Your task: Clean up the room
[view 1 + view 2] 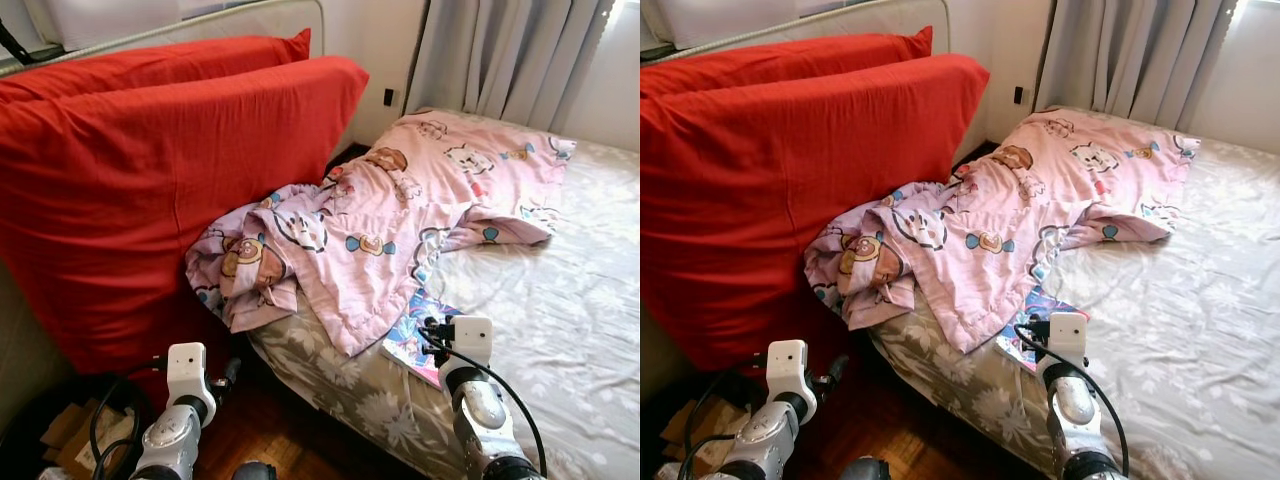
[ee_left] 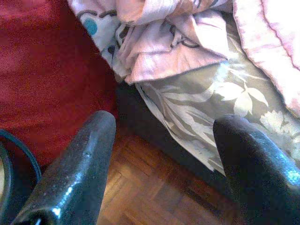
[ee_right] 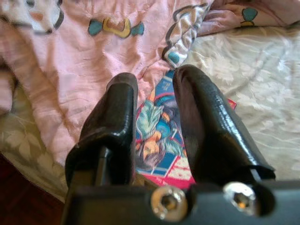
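Observation:
A crumpled pink cartoon-print blanket [image 1: 380, 230] lies across the bed [image 1: 560, 320], its bunched end hanging over the near edge. A colourful comic book [image 1: 408, 347] lies on the sheet, partly tucked under the blanket's hem. My right gripper [image 3: 154, 79] hovers just above the comic book [image 3: 159, 136], fingers a little apart with nothing between them. My left gripper [image 2: 161, 126] is low beside the bed, wide open over the wooden floor [image 2: 154, 187], near the bunched end of the blanket [image 2: 173, 47].
Two big red cushions [image 1: 150, 180] stand upright to the left of the bed. A dark bin with cardboard [image 1: 60, 430] sits at the bottom left by black cables. Grey curtains [image 1: 510, 60] hang behind the bed. A narrow strip of parquet floor [image 1: 270, 430] runs between cushions and bed.

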`<state>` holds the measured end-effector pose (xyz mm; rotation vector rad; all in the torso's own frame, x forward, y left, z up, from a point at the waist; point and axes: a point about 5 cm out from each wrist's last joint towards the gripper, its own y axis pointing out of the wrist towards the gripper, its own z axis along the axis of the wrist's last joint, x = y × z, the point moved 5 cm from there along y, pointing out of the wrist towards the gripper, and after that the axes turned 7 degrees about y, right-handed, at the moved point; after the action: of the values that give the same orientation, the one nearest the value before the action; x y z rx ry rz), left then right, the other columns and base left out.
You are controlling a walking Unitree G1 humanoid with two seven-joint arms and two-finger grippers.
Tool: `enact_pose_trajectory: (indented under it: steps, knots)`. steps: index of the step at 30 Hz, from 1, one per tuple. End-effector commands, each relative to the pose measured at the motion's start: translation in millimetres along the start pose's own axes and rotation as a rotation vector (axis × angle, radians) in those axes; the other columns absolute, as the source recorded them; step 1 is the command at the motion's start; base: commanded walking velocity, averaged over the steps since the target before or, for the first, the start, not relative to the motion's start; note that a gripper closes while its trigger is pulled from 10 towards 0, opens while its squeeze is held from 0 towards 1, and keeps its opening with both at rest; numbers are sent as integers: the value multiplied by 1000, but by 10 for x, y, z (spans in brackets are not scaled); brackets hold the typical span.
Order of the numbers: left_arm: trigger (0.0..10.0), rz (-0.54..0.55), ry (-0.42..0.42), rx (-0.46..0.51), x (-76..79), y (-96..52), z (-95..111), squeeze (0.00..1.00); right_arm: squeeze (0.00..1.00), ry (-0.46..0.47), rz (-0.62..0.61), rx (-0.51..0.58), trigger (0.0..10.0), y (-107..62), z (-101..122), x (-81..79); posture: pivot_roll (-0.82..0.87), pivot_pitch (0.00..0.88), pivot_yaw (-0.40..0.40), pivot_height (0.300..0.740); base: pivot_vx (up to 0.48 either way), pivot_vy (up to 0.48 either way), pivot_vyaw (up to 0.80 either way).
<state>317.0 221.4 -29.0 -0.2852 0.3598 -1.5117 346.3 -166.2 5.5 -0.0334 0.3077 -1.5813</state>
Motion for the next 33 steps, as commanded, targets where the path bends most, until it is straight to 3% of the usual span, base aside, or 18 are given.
enact_pose_trajectory:
  steps: [1, 11, 14, 21, 27, 33]
  knots:
    - [10000, -15, -15, -3, 60, 17, 8, 0, 0, -1, -24, -16, 10000, -8, -17, 85, 1, 0, 2, 620, 352, 0, 0]
    - [10000, -15, -14, 2, 55, 10, 6, 0, 0, 23, -48, -32, 10000, -5, -38, 111, 1, 0, 3, 620, 283, 0, 0]
    - [10000, -3, -53, 11, 35, 14, 24, 0, 0, 37, -81, -36, 10000, 11, -13, 183, -2, 0, 5, 620, 0, 0, 0]
    - [10000, -22, -47, 65, 57, 79, 213, 0, 0, 54, -93, -34, 10000, 48, 40, 218, 0, 0, 11, 620, 0, 0, 0]
    - [10000, -42, -17, 91, 53, 121, 342, 0, 0, 65, -65, -31, 10000, 144, 155, 139, 2, 0, 15, 620, 0, 0, 0]
    - [10000, -62, 32, 189, 47, 177, 654, 0, 0, 105, -74, -39, 10000, 239, 268, 106, 14, 18, 23, 620, 0, 0, 0]
